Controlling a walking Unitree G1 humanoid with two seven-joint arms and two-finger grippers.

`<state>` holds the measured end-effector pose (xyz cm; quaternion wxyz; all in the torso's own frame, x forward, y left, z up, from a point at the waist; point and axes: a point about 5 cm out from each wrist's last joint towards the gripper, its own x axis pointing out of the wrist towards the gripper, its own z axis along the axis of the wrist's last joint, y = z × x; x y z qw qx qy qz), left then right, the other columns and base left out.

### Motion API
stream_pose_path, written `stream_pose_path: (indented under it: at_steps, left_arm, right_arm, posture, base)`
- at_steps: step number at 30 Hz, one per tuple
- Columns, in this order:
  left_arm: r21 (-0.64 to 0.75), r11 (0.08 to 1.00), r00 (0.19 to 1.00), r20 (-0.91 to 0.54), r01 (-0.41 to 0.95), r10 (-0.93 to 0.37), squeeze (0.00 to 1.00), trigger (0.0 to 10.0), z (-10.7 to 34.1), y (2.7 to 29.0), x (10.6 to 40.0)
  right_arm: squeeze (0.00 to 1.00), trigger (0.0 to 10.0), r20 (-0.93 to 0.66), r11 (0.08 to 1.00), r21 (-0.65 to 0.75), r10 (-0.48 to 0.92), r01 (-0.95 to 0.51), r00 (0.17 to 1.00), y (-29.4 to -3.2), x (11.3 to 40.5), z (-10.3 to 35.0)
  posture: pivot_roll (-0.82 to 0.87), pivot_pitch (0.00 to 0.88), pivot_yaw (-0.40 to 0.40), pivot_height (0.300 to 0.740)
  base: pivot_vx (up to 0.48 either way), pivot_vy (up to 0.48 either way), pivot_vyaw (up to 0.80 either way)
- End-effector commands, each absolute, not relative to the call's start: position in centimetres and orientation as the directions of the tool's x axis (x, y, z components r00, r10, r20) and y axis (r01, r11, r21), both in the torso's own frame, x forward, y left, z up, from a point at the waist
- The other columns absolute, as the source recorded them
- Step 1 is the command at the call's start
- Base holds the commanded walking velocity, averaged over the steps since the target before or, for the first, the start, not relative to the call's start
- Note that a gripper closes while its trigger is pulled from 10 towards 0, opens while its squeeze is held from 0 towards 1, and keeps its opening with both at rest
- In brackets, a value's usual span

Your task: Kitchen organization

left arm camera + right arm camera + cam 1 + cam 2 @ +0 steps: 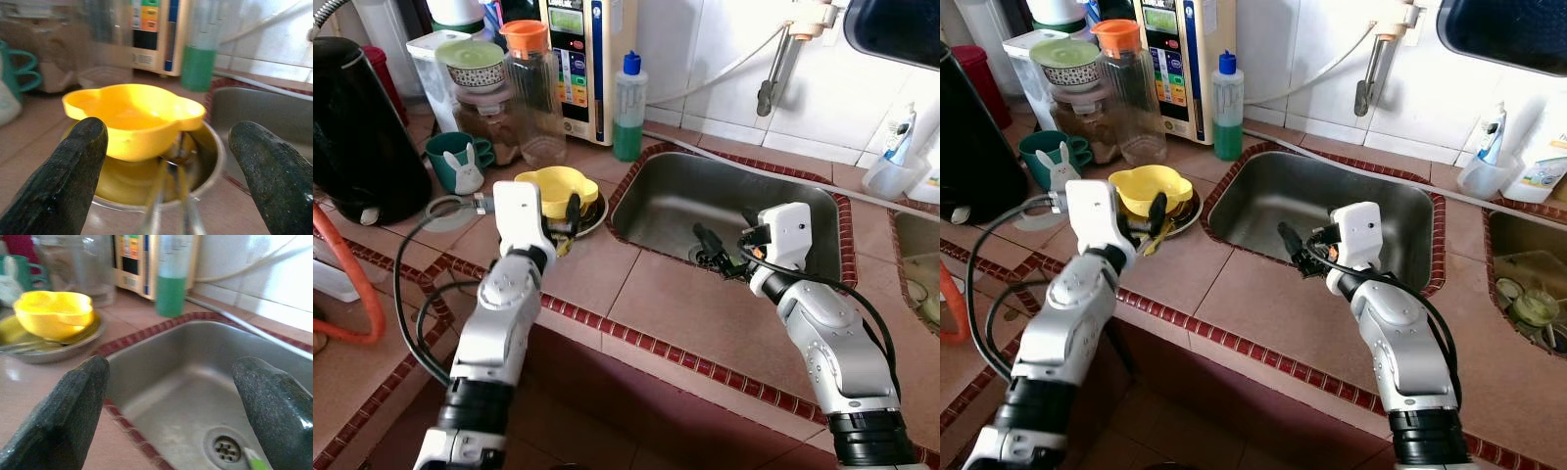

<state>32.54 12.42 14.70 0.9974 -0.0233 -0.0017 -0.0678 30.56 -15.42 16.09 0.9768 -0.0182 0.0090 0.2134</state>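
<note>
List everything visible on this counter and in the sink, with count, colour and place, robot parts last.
yellow bowl: 1, yellow, sitting in the metal dish left of the sink
metal dish: 1, silver, on the tiles, holding the bowl and some utensils
sink: 2, steel, set into the counter
soap bottle: 1, clear with green liquid and blue cap, behind the sink's left corner
glass jar: 1, clear with orange lid, behind the bowl
green mug: 1, teal, left of the bowl
kettle: 1, black, far left
left end effector: 1, black fingers open, at the bowl
right end effector: 1, black fingers open, over the sink
</note>
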Motion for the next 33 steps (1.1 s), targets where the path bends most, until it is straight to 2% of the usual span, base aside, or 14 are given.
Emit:
stream_pose_path:
  at_steps: [1,4,5,9,14,24,33]
  left_arm:
    - [-0.034,0.987,0.988,0.016,0.156,-0.155,0.0,10.0,15.1,12.0,32.3]
    - [-0.033,0.985,0.986,0.0,0.168,-0.168,0.0,10.0,14.8,11.8,32.1]
    - [-0.022,0.984,0.984,-0.016,0.179,-0.179,0.0,10.0,14.7,11.6,31.8]
    - [-0.004,0.979,0.978,-0.035,0.205,-0.205,0.0,10.0,14.3,11.5,31.3]
    - [-0.011,0.953,0.949,-0.087,0.303,-0.302,0.0,10.0,13.1,11.0,30.0]
    - [0.017,0.943,0.935,-0.137,0.333,-0.328,0.0,10.0,11.8,11.0,29.3]
    - [0.055,0.929,0.927,-0.111,0.365,-0.358,0.0,10.0,12.3,10.5,29.4]
  right_arm:
    - [0.0,10.0,-0.041,0.889,-0.005,0.456,-0.457,0.889,-14.8,30.0,16.3]
    - [0.0,10.0,-0.056,0.862,0.027,0.508,-0.507,0.86,-14.1,29.4,16.6]
    - [0.0,10.0,-0.074,0.824,0.038,0.567,-0.566,0.821,-13.4,28.6,16.7]
    - [0.0,10.0,-0.093,0.798,0.028,0.602,-0.602,0.793,-13.1,27.9,16.8]
    - [0.0,10.0,-0.119,0.794,0.024,0.605,-0.607,0.787,-13.1,27.6,16.6]
    - [0.0,10.0,-0.144,0.782,0.007,0.618,-0.623,0.773,-12.9,27.5,16.7]
    - [0.0,10.0,-0.148,0.785,0.0,0.612,-0.619,0.777,-12.9,27.5,16.6]
  posture:
    - [0.12,0.0,-0.004,0.74]
    - [0.12,0.0,-0.003,0.74]
    - [0.12,0.0,-0.002,0.74]
    - [0.11,0.0,-0.002,0.74]
    - [0.11,0.0,-0.001,0.74]
    - [0.11,0.0,-0.006,0.74]
    - [0.11,0.0,-0.005,0.74]
  base:
    - [0.0,0.0,0.0]
    - [0.0,0.0,0.0]
    - [0.0,0.0,0.0]
    - [0.0,0.0,0.0]
    - [0.0,0.0,0.0]
    - [0.0,0.0,0.0]
    - [0.0,0.0,0.0]
